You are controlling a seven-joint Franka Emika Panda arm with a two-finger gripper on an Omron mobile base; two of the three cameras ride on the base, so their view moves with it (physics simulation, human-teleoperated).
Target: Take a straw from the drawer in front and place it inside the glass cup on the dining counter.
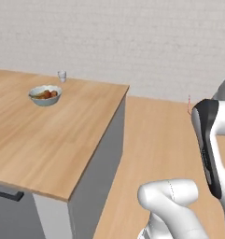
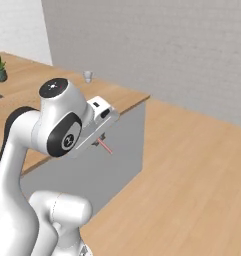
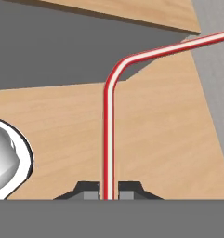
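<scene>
Robot gripper (image 3: pixel 108 194) clamped on a red-and-white straw (image 3: pixel 108 139), held over the wood floor beside the dining counter (image 1: pixel 48 140).

The two fingertips (image 3: pixel 90 194) pressed the straw's lower end between them; it rose straight from the hand, then bent away to one side. Beyond the hand stood the counter's grey side. Far across the countertop, well apart from the hand, sat a bowl of fruit (image 1: pixel 45 95) and, past it, what appeared to be the small glass cup (image 1: pixel 62 75).

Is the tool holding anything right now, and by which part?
Yes: the tool pinches the thin red-and-white bent straw at the bottom end of its long straight section, bend pointing away.
</scene>
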